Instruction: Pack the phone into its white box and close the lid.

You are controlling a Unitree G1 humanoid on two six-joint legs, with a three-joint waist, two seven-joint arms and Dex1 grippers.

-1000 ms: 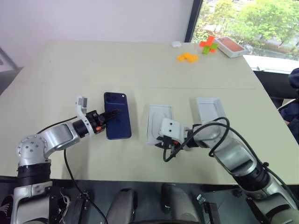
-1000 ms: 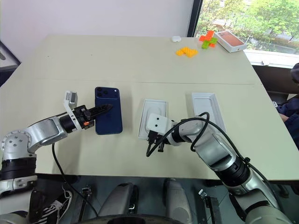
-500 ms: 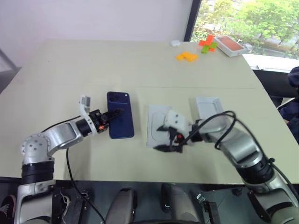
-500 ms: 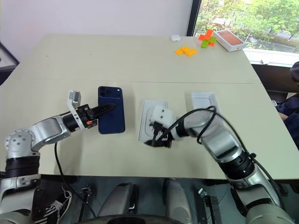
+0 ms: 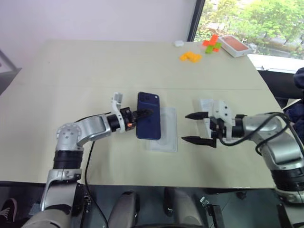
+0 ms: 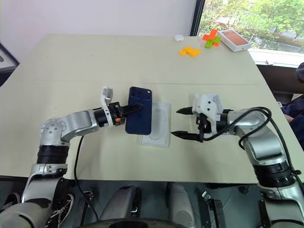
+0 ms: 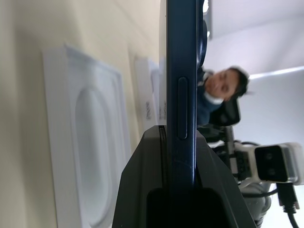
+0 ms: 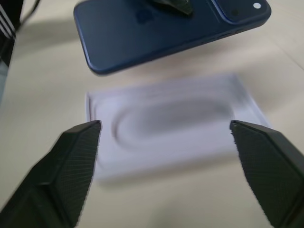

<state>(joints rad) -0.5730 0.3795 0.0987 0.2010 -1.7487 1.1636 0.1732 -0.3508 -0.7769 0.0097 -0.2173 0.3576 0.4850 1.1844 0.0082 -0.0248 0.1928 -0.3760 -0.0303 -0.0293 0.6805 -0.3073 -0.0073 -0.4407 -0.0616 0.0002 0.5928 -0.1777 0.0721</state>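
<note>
left gripper (image 5: pixel 138 115): clenched on the phone (image 5: pixel 148 121), held above the flat white box base, mid-table | right gripper (image 5: pixel 196 128): fingers spread wide, nothing held | risk: thin-edge grip could slip

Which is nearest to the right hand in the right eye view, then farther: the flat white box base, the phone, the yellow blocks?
1. Flat white box base: on the table just left of the open right hand.
2. Phone: beyond the box base, gripped by the left hand.
3. Yellow blocks: far back on the table, near the window.
</note>
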